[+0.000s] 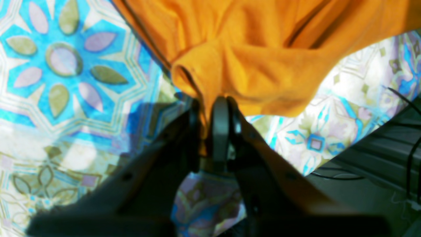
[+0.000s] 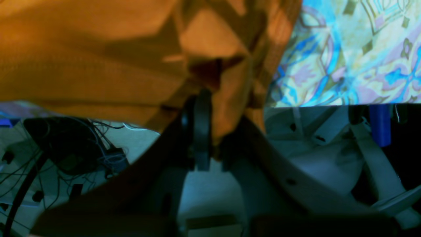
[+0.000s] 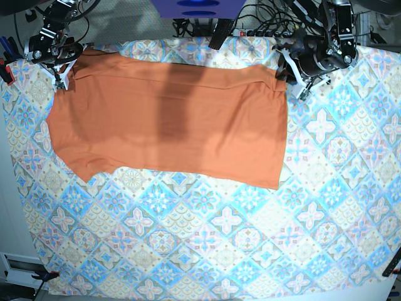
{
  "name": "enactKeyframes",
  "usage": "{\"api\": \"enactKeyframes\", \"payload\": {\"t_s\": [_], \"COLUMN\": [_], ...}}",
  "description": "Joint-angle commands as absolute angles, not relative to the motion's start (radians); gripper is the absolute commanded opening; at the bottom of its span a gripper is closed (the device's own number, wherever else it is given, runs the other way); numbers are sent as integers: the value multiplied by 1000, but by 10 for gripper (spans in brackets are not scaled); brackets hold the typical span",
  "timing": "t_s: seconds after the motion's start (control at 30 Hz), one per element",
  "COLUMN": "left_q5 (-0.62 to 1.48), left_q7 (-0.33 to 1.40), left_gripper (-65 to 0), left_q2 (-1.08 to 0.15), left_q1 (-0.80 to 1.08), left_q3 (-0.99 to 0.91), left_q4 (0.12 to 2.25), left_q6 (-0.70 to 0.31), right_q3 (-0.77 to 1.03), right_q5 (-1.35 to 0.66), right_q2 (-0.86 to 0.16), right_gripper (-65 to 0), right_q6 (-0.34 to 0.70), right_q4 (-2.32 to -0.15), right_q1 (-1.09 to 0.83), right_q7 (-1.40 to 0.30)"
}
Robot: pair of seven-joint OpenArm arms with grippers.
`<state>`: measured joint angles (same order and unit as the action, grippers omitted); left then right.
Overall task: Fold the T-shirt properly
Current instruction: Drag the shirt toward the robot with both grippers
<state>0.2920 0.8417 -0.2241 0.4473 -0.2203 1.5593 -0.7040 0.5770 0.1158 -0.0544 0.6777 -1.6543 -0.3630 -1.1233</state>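
The plain orange soft-fabric T-shirt point(image 3: 169, 125) lies spread across the far half of the blue-and-beige tile-patterned tablecloth point(image 3: 250, 238). The left gripper point(image 1: 212, 115) and right gripper point(image 2: 210, 131) each pinch a far corner. Fabric is light and limp; grip hems.

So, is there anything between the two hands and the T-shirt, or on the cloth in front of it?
Nothing visible. The left hand and right hand are each shut directly on the T-shirt, and the tablecloth in front shows only its pattern.
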Motion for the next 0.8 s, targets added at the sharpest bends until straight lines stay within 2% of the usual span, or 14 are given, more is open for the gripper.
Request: {"api": "enactKeyframes", "payload": {"t_s": [0.0, 0.33, 0.77], "left_q5": [234, 231, 223], "left_q7": [928, 900, 909], "left_gripper": [-628, -628, -626], "left_q2": [-248, -282, -277], "left_q1": [481, 503, 472], "left_q3": [-220, -220, -271], "left_q4": [1555, 1550, 1538], "left_q6": [-698, -698, -698], "right_q3": [581, 578, 578], "right_q5": [119, 259, 259], "right_q2": [-71, -94, -94], "right_gripper": [-616, -616, -613], "right_q6": [679, 679, 679], "right_q4": [-1670, -1639, -1644], "right_q1": [-351, -240, -234], "right_q7": [-1122, -1194, -1188]}}
